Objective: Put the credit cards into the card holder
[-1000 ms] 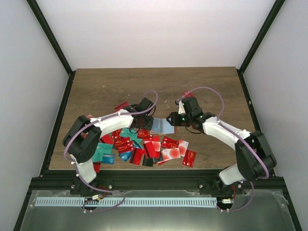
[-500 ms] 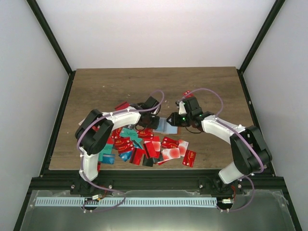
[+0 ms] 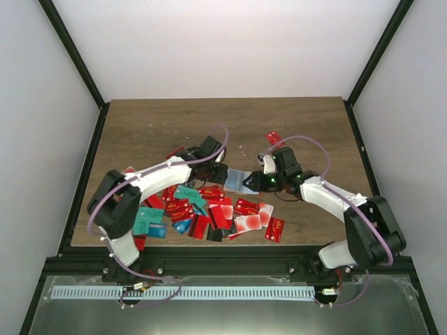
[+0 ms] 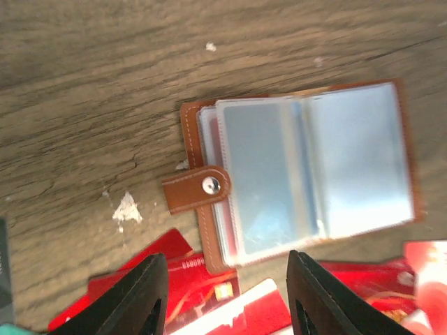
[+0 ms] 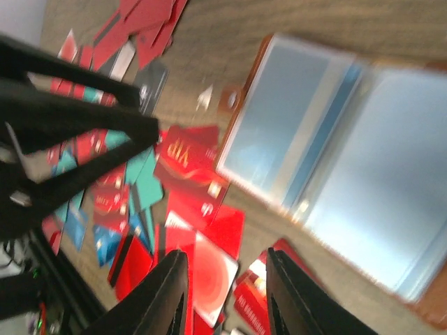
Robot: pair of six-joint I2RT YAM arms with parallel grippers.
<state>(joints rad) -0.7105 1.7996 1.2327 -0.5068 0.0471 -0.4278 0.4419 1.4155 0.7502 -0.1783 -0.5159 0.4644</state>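
Since a second earlier the right gripper has shifted toward the near edge of the table. The left gripper sits at almost the same spot, its arm having swung inward and back.

Card holder: lies open and flat on the wood between the two grippers, with the pale blue transparent sleeves facing up and a brown stitched border around them. In the left wrist view its strap, fitted with a metal snap, folds over one edge.

Credit cards: a loose heap, mostly red with some teal and blue, just nearer than the holder. A few lie at or under the holder's near edge. One single red card lies apart, beyond the right gripper.

Left gripper: fingers spread with nothing between them, poised above the holder's near edge.

Right gripper: fingers likewise apart and empty, above the right-hand part of the holder.
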